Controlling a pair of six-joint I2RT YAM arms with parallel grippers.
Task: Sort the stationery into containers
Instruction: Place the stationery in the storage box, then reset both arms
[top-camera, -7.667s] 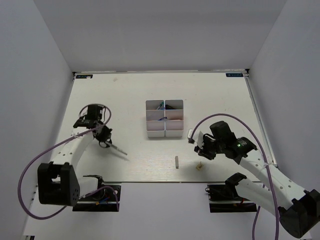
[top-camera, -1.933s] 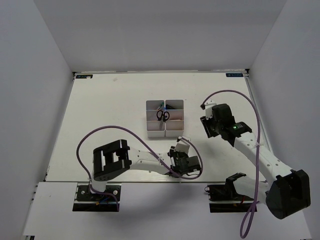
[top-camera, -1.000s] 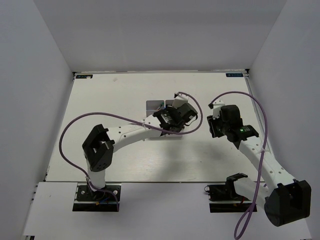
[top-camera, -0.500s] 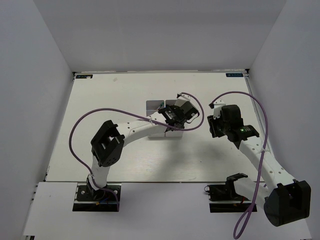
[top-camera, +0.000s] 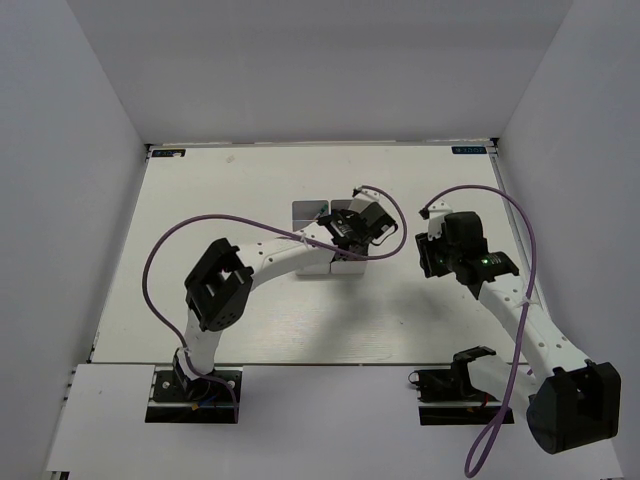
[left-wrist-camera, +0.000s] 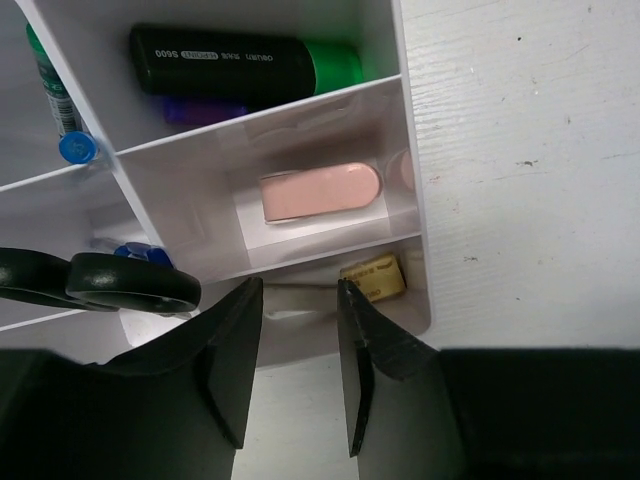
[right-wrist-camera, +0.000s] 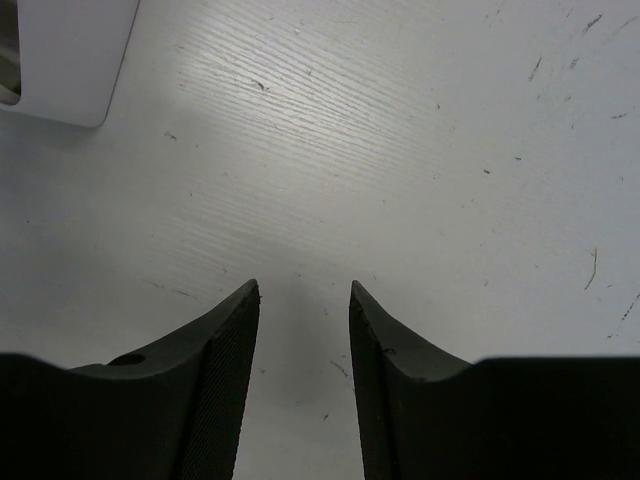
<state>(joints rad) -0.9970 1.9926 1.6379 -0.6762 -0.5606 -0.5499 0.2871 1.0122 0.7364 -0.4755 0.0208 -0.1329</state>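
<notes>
The white divided tray (left-wrist-camera: 412, 200) fills the left wrist view. It holds a green highlighter (left-wrist-camera: 245, 68) over a purple one (left-wrist-camera: 190, 108), a pink eraser (left-wrist-camera: 320, 192), a tan square piece (left-wrist-camera: 372, 277), black scissors (left-wrist-camera: 100, 285) and blue pen ends (left-wrist-camera: 75, 148). My left gripper (left-wrist-camera: 298, 290) is open and empty, just above the tray's near right compartment. In the top view it (top-camera: 348, 240) covers the right side of the tray (top-camera: 305, 212). My right gripper (right-wrist-camera: 303, 288) is open and empty over bare table, to the right of the tray (top-camera: 430, 257). The grey stick is not clearly seen.
A corner of the tray (right-wrist-camera: 60, 60) shows at the upper left of the right wrist view. White walls enclose the table on three sides. The left arm's purple cable (top-camera: 200, 225) loops over the left half of the table.
My left gripper swung from the table's front centre up to the tray and has settled over its right side. The right arm has barely moved in the last second.
</notes>
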